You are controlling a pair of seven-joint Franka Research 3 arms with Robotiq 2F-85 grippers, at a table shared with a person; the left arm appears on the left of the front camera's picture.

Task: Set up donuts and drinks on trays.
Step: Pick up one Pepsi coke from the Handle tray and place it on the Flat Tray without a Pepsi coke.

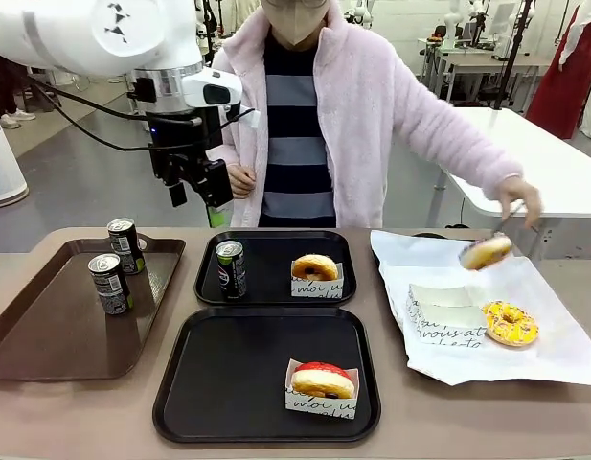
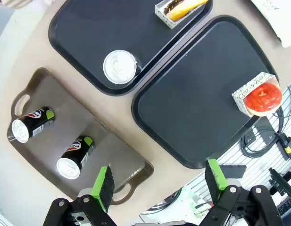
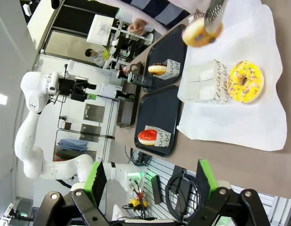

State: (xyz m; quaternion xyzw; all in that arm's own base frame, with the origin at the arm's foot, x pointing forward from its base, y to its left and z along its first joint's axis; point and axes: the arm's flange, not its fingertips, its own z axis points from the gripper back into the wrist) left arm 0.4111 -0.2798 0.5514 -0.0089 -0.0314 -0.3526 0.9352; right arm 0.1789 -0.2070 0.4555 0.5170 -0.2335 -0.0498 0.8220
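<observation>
Two black trays lie mid-table. The far tray holds a dark can and a golden donut in a paper holder. On the near tray sits a red-topped donut in its holder. A person's hand holds tongs gripping a glazed donut above the white paper. A yellow-sprinkled donut lies on that paper. My left gripper hangs open high above the table's far left side. My right gripper is open with nothing between its fingers, well back from the paper.
A brown tray at the left carries two more cans. White paper covers the right side, with a stack of paper holders on it. The person stands at the far edge.
</observation>
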